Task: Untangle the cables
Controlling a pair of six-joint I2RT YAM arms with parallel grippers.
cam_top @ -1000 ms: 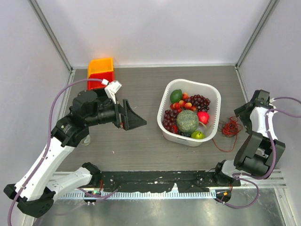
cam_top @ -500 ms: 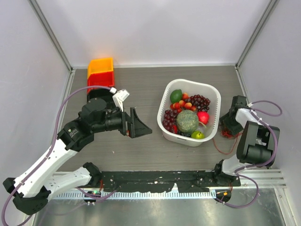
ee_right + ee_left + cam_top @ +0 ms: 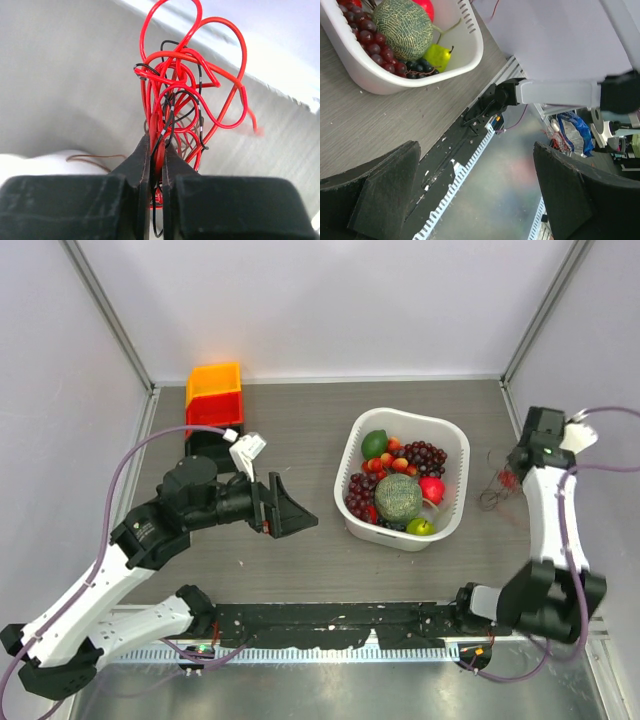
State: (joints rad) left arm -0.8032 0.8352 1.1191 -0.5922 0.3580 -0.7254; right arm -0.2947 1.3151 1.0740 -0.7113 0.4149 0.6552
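The cables [image 3: 190, 100] are a tangle of thin red wires with black and brownish strands. My right gripper [image 3: 157, 145] is shut on the lower part of the bundle, and the loops fan out beyond its fingertips. From above, the cables [image 3: 496, 490] hang from the right gripper [image 3: 514, 476] just right of the white basket [image 3: 350, 455], lifted off the table. My left gripper [image 3: 288, 506] stands open with nothing in it, left of the basket. In the left wrist view the left gripper [image 3: 475, 195] is wide open over the table's front edge.
The white basket [image 3: 465, 55] holds a melon, grapes, a pear and other fruit. A red and orange bin [image 3: 213, 400] stands at the back left. White walls enclose the table, and the right wall is close to the right arm.
The right gripper has shut on the cables and risen toward the back right, carrying the tangle off the table. The left arm has shifted slightly and stays open.
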